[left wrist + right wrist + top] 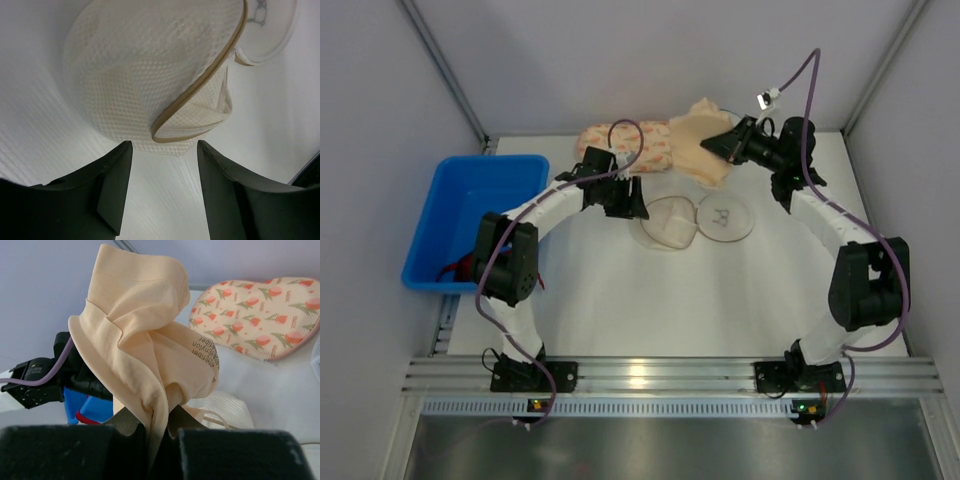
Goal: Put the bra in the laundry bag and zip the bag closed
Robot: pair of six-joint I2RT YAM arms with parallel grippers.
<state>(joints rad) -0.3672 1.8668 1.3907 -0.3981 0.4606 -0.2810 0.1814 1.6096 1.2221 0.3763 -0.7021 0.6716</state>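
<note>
Bra (145,355) clamped aloft in the right gripper (157,422), left gripper (164,146) parted beside the open laundry bag (145,75): loading and zipping are not yet done.

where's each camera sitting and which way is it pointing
Top external: above and behind, looking down at the table; left arm, right arm show whole.
Left wrist: on the left arm, looking past the open left gripper at the bag.
Right wrist: on the right arm, facing the bra pinched in the right gripper; pouch beyond.
Shared: top and left wrist see the bag; top and right wrist the bra.
</note>
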